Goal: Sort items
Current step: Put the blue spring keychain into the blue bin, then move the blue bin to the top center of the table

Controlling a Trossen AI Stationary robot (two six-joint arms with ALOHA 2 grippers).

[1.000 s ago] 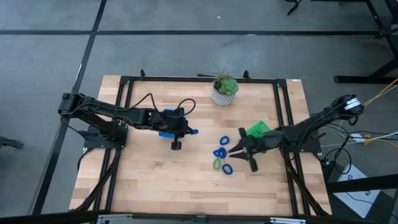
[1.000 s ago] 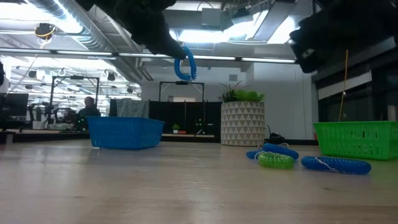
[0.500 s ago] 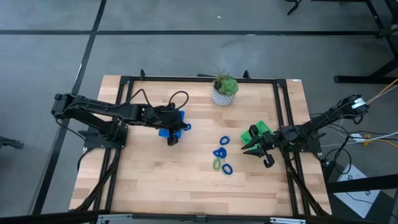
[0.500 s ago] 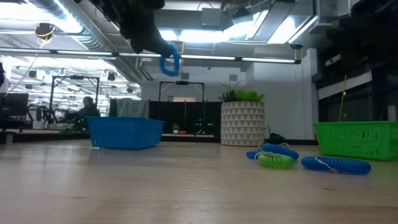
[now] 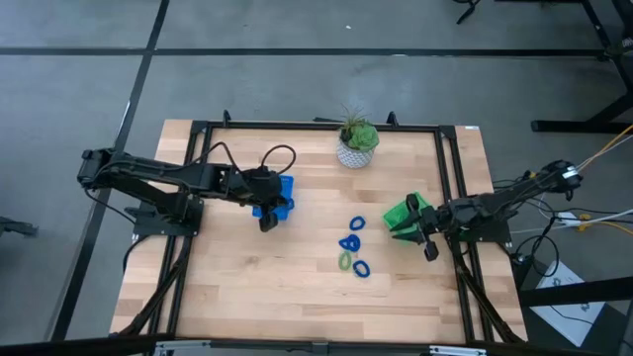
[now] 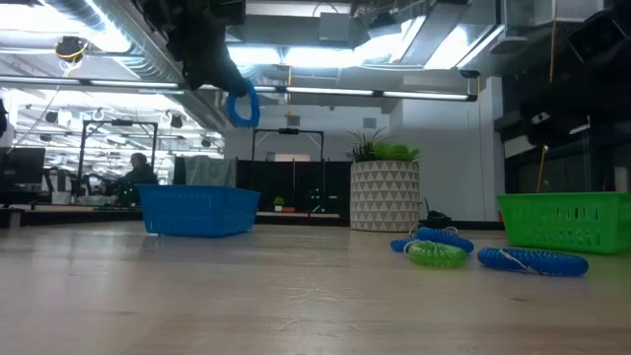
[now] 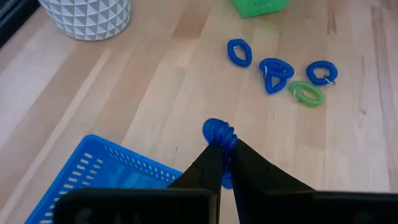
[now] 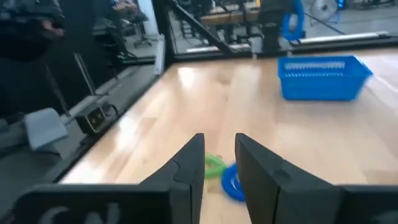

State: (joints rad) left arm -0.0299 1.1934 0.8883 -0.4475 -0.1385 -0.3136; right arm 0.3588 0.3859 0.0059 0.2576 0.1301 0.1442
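Observation:
My left gripper (image 5: pixel 267 220) is shut on a blue coil ring (image 7: pixel 219 132), high above the wood by the rim of the blue tray (image 5: pixel 282 193). In the low view the ring (image 6: pixel 243 106) hangs well above that tray (image 6: pixel 199 210). Four blue rings, two of them overlapping, and one light green ring (image 5: pixel 345 260) lie on the table at centre right (image 7: pixel 277 73). My right gripper (image 5: pixel 419 233) is by the green tray (image 5: pixel 406 210), pointing level toward the rings. Its fingers (image 8: pixel 189 163) stand apart with nothing between them. My left gripper pinches one side of the blue ring's loop (image 7: pixel 225 149) between its two fingers, which slant down from the table's left side. Part of the loop sticks out past the fingertips. The ring hangs clear of the table and the tray.
A plant in a white patterned pot (image 5: pixel 356 148) stands at the far middle. Black frame rails (image 5: pixel 198 148) run along the table's edges. Bare wood lies between the blue tray and the rings. A person (image 6: pixel 138 173) sits far behind the table.
My left gripper has carried the blue ring toward the table's left, up to the blue tray, and has rolled about its own axis; the ring stays lifted. My right gripper has drawn back from the rings toward the table's right edge and sunk a little, to the green tray.

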